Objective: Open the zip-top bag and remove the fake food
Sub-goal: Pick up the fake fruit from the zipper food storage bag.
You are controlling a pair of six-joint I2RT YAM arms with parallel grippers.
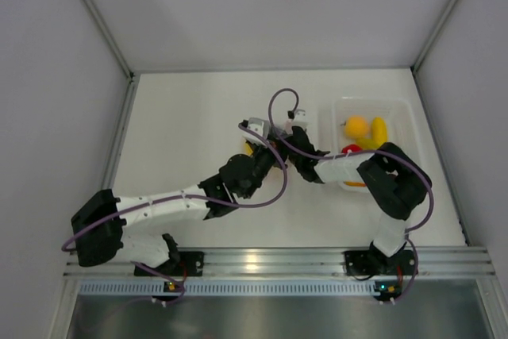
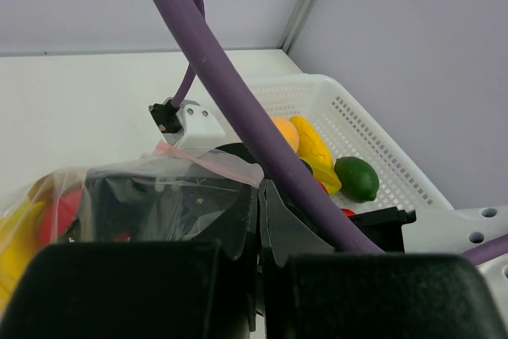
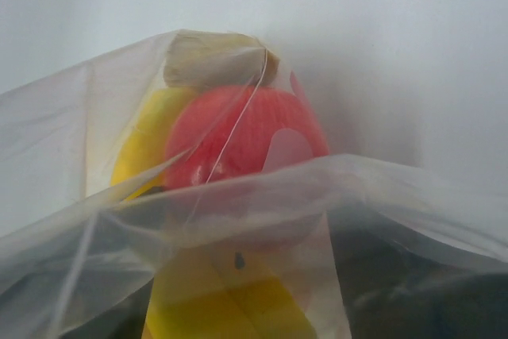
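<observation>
Two robot arms meet over a white table (image 2: 79, 101) just left of a white perforated basket (image 2: 373, 125), with the zip-top bag (image 2: 55, 196) between them. The bag lies beside the basket's left side, toward the middle of the table, and is largely hidden from above by both wrists. A thick purple cable (image 2: 238, 117) crosses the left wrist's view diagonally and blocks part of the basket.

The left gripper (image 2: 260, 196) is clenched, its black fingers pressed together on the bag's edge where the pink zip strip (image 2: 206, 156) ends. The right gripper (image 1: 282, 140) is up against the bag. Its camera sees crinkled plastic and the food behind it at close range, so whether its fingers are spread or closed cannot be told.

The bag's zip edge is turned toward the basket and its filled end lies away from it, so its long axis seems to run toward the basket.

Fake food shows through the plastic: one red fruit (image 3: 238, 148), yellow pieces (image 3: 151, 140) whose number cannot be told, and one tan piece (image 3: 214, 57) on top. In the basket lie one orange fruit (image 2: 284, 132), two yellow pieces (image 2: 311, 144) and one green lime (image 2: 356, 178). Bits of red there are partly hidden behind the cable.
</observation>
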